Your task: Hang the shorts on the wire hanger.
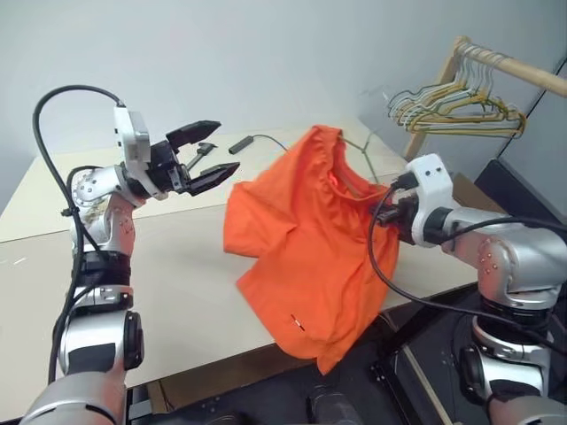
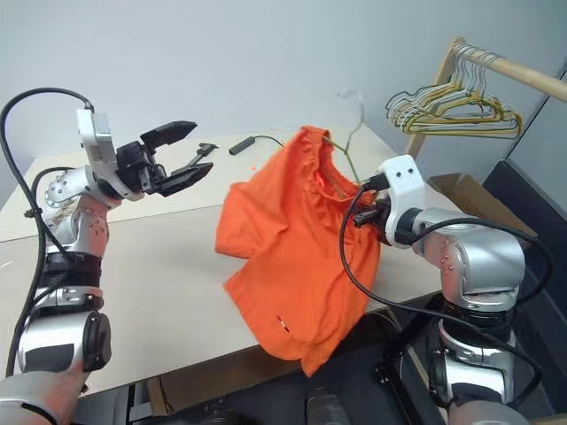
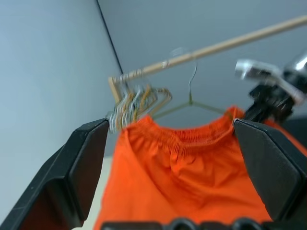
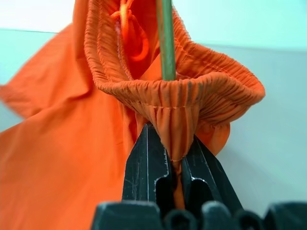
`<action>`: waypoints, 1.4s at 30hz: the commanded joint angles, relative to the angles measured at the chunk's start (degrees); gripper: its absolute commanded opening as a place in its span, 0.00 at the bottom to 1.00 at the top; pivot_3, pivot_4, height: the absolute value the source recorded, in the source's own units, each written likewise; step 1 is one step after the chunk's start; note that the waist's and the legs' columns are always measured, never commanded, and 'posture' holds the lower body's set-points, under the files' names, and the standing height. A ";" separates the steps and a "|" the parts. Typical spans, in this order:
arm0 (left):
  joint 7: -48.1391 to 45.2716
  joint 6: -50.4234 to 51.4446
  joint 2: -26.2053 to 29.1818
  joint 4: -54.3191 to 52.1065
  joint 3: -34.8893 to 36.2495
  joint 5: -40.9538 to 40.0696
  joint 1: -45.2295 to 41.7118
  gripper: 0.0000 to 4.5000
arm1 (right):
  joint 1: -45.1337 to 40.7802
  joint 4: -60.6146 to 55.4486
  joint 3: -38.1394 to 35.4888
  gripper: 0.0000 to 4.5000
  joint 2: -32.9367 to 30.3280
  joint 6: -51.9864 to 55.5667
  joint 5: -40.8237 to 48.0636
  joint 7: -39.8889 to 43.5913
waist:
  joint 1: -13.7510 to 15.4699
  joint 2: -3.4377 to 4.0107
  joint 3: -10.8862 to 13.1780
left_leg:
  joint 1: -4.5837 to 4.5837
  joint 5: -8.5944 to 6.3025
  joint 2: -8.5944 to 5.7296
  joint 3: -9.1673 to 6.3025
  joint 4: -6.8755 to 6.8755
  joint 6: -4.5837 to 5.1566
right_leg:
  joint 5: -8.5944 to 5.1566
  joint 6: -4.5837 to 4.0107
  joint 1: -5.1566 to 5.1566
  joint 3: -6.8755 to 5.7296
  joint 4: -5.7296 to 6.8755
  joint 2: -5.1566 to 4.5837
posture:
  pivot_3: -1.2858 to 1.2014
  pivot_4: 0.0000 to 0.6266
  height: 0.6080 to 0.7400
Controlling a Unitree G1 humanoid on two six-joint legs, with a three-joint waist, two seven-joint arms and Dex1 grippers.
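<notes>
My right gripper (image 4: 175, 165) is clamped tight on a pinch of the shorts' (image 1: 306, 257) gathered waistband, and that pinch is what keeps the whole garment up off the counter (image 1: 168, 257). The cloth hangs from my grip in a loose orange drape, its lower hem spilling past the counter's near edge. Through the open waistband runs the hanger (image 4: 165, 38): in my right wrist view its olive wire stands straight up just behind the fold I hold, inside the ring of elastic. So the shorts are partly threaded on, though I cannot tell how much of the wire triangle is inside the cloth. Its hook (image 2: 357, 106) pokes up above the orange.

My left gripper (image 1: 202, 155) is spread wide with nothing in it, hovering off to the left, well apart from the shorts, its fingers aimed across at them. I judge it sits there ready to come in and take the other side of the waistband or steady the wire, since one pinch alone lets the cloth sag and twist.

Far right, the rack (image 1: 509, 69) with its cluster of spare hangers (image 1: 456, 108) stands untouched.
</notes>
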 commanded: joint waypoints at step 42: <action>9.54 8.48 -9.01 -22.09 -1.70 -11.00 11.48 1.00 | -39.30 76.78 -25.04 0.00 -16.67 -40.88 -10.95 -40.32 | -4.53 0.66 0.07 | 0.32 0.03 -0.61 -0.04 -0.48 0.02 | -0.01 0.13 0.32 0.35 -0.36 -0.17 | 0.44 0.00 1.00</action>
